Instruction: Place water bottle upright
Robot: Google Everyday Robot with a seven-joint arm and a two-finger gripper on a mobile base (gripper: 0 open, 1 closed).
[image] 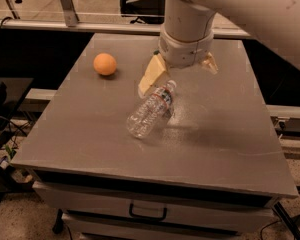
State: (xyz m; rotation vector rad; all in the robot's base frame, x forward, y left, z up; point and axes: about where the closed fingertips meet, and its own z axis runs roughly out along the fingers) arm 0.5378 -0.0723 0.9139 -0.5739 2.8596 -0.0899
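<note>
The water bottle (151, 110) lies on its side near the middle of the grey table (230, 134). It is clear and ribbed, with its white cap pointing to the back right and a red-and-white band near the neck. My gripper (178, 81) hangs from the white arm just above the cap end. Its two cream fingers (152, 74) are spread wide, one left of the neck and one to the right behind it. The gripper is open and holds nothing.
An orange ball-like fruit (105, 64) sits at the table's back left. The table has a drawer with a handle (147, 214) at the front. Cables and chair legs lie on the floor to the left and behind.
</note>
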